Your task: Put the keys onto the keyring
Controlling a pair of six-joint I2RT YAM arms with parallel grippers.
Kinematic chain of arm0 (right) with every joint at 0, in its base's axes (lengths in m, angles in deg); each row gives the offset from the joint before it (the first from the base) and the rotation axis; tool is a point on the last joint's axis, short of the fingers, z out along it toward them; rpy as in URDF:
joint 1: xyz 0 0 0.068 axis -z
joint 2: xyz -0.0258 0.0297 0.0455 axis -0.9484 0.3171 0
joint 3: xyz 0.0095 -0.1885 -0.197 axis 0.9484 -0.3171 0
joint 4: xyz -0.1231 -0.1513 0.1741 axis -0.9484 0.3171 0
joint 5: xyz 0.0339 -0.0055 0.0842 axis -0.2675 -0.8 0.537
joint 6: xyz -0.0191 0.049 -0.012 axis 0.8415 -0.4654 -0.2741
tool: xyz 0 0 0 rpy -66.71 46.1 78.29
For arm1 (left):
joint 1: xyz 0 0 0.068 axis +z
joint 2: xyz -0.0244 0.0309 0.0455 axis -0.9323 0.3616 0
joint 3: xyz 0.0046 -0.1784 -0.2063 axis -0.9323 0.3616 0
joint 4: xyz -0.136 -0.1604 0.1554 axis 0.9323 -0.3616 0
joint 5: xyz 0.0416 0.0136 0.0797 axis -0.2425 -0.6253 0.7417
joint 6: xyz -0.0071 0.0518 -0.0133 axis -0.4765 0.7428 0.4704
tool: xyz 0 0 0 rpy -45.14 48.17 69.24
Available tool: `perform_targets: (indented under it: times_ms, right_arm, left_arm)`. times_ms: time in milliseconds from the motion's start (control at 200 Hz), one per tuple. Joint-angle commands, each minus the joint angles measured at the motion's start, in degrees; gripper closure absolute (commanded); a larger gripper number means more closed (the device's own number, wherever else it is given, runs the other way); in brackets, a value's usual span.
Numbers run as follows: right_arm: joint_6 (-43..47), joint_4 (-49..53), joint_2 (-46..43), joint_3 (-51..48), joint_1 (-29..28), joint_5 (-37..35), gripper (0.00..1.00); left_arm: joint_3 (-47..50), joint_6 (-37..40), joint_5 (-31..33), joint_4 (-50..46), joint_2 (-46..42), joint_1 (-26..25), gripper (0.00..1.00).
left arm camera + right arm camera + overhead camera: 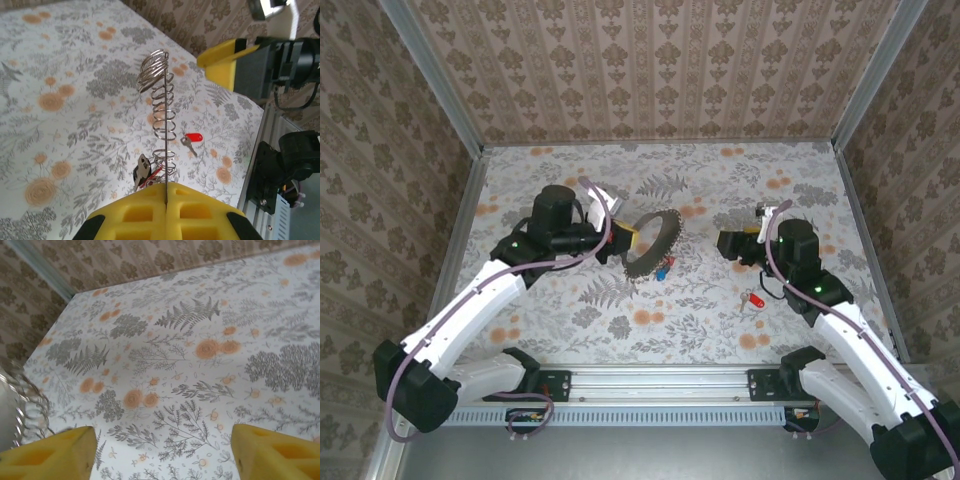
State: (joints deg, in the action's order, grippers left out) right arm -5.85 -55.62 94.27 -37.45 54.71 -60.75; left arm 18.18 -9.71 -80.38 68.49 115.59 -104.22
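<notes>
Plainly, the keyring (655,243) stands on edge above the middle of the worktop (570,190); it is a large hoop with small wire loops set all along its rim. The left fingers (165,192) are pressed shut on its left rim; from the left wrist the hoop shows edge-on, a thin line rising from between them. A few keys (662,270) hang off its lower edge, one blue-headed and one red-headed; whether they touch the worktop I cannot tell. One red key (753,300) lies loose on the worktop, to the right and nearer, well apart from the hoop; by my reading it is not yet threaded. The right fingers (728,243) sit just right of the hoop, spread wide with nothing between them.

The risks, as I judge them: the loose key is tiny and lies flat, so wide fingers coming down on it may skid off or push it away rather than lift it. The right arm is close to the hoop; turning towards the key it could brush the rim. The hoop is pinched only at one thin edge, so a knock may twist it in the grip; a jolt would also set the hanging keys swinging, which would make a small loop hard to hit.
</notes>
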Motion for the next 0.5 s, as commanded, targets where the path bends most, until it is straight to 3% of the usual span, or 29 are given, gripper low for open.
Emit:
perform_targets:
  times_ms: [0, 165, 205, 495]
  right_arm:
    - [3.0, -1.8, -3.8, -1.6, -1.4, 2.5, 0.36]
    - [11.9, -8.2, -8.3, -5.3, -10.1, 0.0, 0.43]
    - [15.7, -10.5, -8.5, -6.6, -13.0, -0.1, 0.51]
    - [31.8, -27.3, -5.3, -13.4, -29.6, -10.4, 0.67]
  left_arm:
    - [-4.5, 3.7, -1.6, -2.4, -2.0, 0.2, 1.0]
    - [-6.0, 6.0, -3.9, -2.5, -2.6, 0.3, 1.0]
    - [-6.3, 6.5, -4.3, -2.1, -2.6, 0.4, 1.0]
    - [-11.5, 2.3, -11.5, -2.4, 1.0, 2.8, 1.0]
